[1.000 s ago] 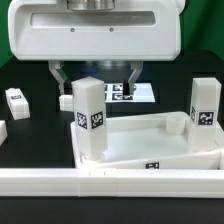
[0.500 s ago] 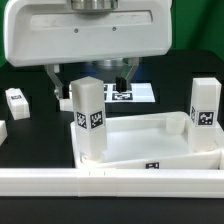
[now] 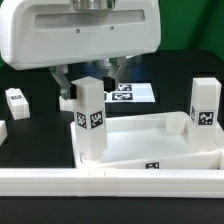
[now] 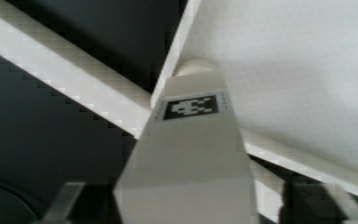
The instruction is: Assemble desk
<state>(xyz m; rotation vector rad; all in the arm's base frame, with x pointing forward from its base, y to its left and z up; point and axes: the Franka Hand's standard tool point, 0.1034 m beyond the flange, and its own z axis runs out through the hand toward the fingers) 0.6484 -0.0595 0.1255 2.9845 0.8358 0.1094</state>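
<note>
The white tray-like desk tabletop point(image 3: 150, 150) lies at the front with a tag on its near edge. One white tagged leg point(image 3: 90, 125) stands upright at its corner on the exterior view's left. A second leg point(image 3: 205, 115) stands at the exterior view's right. My gripper point(image 3: 88, 80) hangs over the left leg, open, one finger on each side of the leg's top. In the wrist view the leg point(image 4: 190, 150) fills the middle between the jaws of my gripper point(image 4: 185, 205), with a dark gap on each side. The tabletop's wall point(image 4: 87, 75) runs behind it.
The marker board point(image 3: 138, 92) lies on the black table behind the gripper. A small white block with dark marks point(image 3: 15, 100) sits at the exterior view's left, with another white piece point(image 3: 2, 130) at the edge. A long white bar point(image 3: 110, 182) runs along the front.
The gripper has shifted towards the left leg. Its fingers now straddle the leg's top. The legs and the tabletop have not moved.
</note>
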